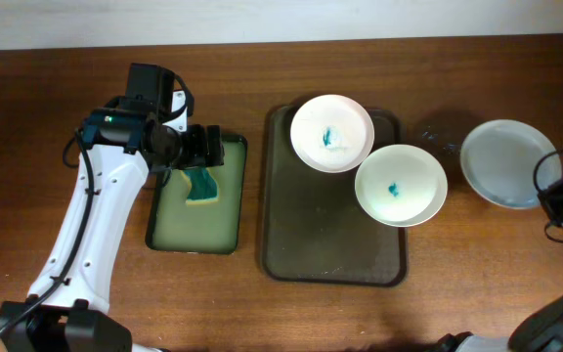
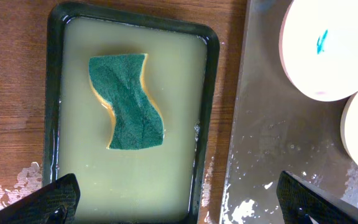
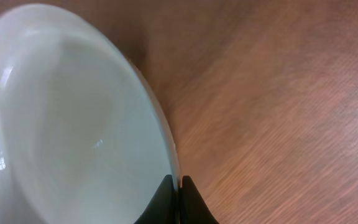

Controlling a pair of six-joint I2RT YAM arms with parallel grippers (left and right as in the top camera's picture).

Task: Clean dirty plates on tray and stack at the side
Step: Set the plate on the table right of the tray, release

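The left fingers (image 2: 58, 199) sit closest to the lens, spread wide apart and holding nothing, over the basin (image 1: 194, 230) of cloudy yellowish water. The brown wooden counter (image 1: 477, 293) carries the tray and the basin. At its middle lies the dark tray (image 1: 330, 244), wet in patches, with two dirty plates: one (image 1: 311, 122) at its far edge, the other (image 1: 418, 181) overhanging its right edge (each bears a blue-green smear). The basin stands just left of the tray. A clean plate (image 1: 501, 164) is held above the counter right of the tray, and the right fingers (image 3: 194, 208) are pinched on its rim. The green-topped sponge (image 2: 126, 102) lies in the basin.
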